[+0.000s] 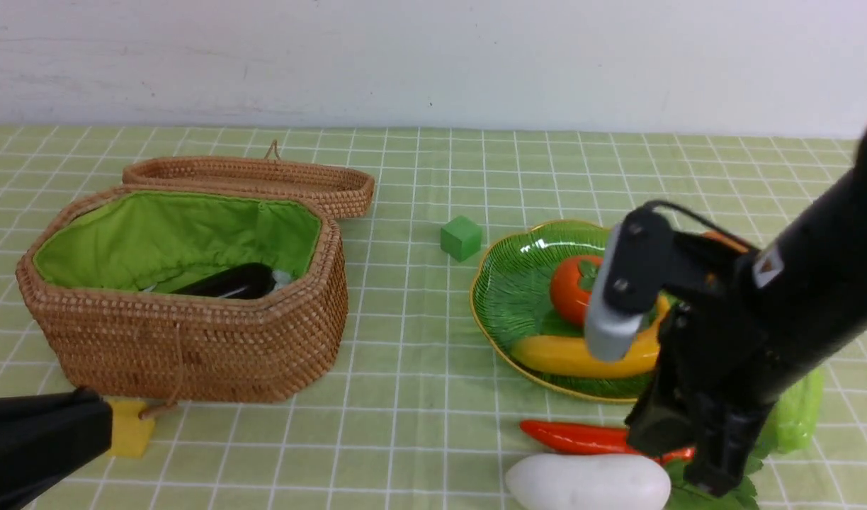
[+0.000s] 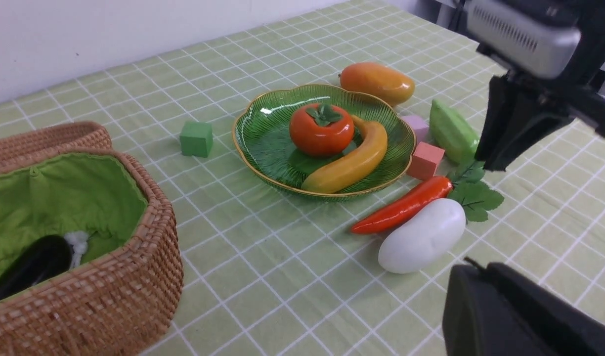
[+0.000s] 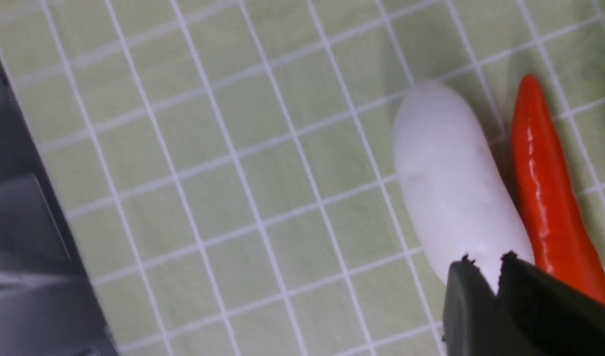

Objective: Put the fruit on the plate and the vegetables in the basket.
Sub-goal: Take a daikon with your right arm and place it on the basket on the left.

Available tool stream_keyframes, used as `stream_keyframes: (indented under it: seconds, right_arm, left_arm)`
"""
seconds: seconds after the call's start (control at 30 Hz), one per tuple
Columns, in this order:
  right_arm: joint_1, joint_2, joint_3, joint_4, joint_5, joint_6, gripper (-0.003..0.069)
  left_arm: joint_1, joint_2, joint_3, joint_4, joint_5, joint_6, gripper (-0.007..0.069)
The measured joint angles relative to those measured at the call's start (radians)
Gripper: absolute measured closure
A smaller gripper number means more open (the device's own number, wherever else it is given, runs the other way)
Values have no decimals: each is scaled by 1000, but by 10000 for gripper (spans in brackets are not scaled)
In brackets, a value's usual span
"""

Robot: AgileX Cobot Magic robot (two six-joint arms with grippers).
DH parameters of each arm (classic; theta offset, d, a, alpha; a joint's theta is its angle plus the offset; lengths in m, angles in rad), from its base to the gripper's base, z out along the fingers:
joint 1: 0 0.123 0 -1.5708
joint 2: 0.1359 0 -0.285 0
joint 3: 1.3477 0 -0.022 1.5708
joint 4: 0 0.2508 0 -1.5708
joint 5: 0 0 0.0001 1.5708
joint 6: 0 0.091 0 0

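Eggplant (image 1: 229, 281) partly below basket (image 1: 193, 347) rim.

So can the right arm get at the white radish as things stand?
Probably yes. The right gripper hangs close by the radish, whose top is bare; the red carrot tight alongside may get nudged.

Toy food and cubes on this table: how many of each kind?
Fruits: 3 (persimmon, banana, mango)
Vegetables: 4 (eggplant, carrot, radish, gourd)
Cubes: 4 (green cube, lilac cube, pink cube, yellow cube)
Total: 11
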Motion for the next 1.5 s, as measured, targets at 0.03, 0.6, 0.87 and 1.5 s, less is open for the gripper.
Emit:
stream_keyframes:
  seconds: [0.03,0.6,0.87,1.5]
  right_arm:
    - [17,31,0,-29,-10,-4,459]
    - [46,301,-1,-99,-165,-156,69]
    - [47,336,-5,-71,-173,-163,118]
    - [50,424,-22,-28,-154,-103,153]
  left_arm:
    - [0,0,0,0,1,-1,638]
    - [0,0,1,0,32,2,638]
    - [0,0,1,0,55,2,638]
    - [0,0,1,0,62,2,638]
